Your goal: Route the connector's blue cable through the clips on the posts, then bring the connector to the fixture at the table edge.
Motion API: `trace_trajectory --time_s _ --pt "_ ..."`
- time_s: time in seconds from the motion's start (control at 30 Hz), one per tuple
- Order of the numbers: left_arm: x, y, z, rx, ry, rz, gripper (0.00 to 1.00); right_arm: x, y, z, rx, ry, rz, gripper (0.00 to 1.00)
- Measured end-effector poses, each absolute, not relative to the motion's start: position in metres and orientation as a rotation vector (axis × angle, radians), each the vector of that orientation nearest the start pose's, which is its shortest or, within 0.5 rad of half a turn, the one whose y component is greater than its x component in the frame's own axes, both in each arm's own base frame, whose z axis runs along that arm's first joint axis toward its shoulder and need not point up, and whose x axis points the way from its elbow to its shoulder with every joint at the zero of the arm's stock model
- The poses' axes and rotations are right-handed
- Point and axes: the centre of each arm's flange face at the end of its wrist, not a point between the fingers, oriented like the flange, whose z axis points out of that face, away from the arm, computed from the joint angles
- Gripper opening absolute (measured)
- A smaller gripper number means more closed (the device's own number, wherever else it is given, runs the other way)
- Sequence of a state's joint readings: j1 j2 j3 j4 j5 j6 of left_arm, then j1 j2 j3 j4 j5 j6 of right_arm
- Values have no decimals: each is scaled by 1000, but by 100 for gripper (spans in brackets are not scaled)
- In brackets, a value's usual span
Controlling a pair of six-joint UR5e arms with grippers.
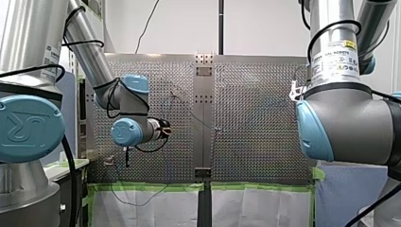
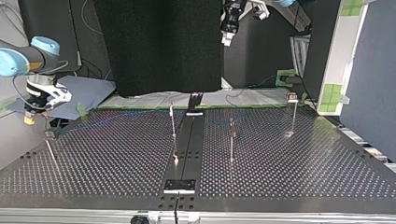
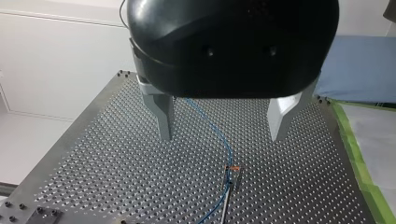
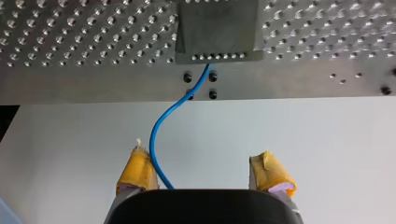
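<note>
The thin blue cable (image 3: pixel 215 133) runs over the perforated table from under my left gripper (image 3: pixel 223 126) to a clip on a slim post (image 3: pixel 232 171). This gripper hovers above the plate, its metal fingers (image 3: pixel 163 119) wide apart and empty. In the right wrist view the blue cable (image 4: pixel 161 123) leaves a dark flat block (image 4: pixel 217 30) at the table's edge and curves down just inside one yellow pad (image 4: pixel 137 170). My right gripper (image 4: pixel 205 175) is open, off the table's edge. In the top view my right gripper (image 2: pixel 29 117) hangs at the left and my left gripper (image 2: pixel 227 38) high at the back.
Several thin posts stand on the plate: one (image 2: pixel 173 126) by the centre rail, one (image 2: pixel 231 140) right of it, one (image 2: pixel 293 114) far right, one (image 2: pixel 50 151) leaning at the left. A dark fixture (image 2: pixel 179 185) sits at the near edge. Green tape (image 1: pixel 151 187) lines the table's edge.
</note>
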State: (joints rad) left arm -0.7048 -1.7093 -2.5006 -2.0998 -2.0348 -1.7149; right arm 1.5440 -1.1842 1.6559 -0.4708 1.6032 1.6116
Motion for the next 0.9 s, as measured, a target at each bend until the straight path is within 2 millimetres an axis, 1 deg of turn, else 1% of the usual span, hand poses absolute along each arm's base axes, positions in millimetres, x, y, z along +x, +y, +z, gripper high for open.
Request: trace_trajectory --time_s 0.13,0.23,0.5,0.67,0.9 --pt "197 -284 138 86 1597 -291 100 125 -600 281 1120 -1253 1199 98" --pt "197 -284 138 85 1595 -293 100 137 -589 279 1112 -1248 1201 98" --pt "199 -285 140 71 1583 -295 100 174 -554 253 1143 -1274 1176 98" --pt "201 -284 142 34 1566 -297 100 194 -543 248 1143 -1263 1172 98" --pt "209 -284 148 -40 1542 -287 100 220 -534 250 1134 -1221 1167 98"
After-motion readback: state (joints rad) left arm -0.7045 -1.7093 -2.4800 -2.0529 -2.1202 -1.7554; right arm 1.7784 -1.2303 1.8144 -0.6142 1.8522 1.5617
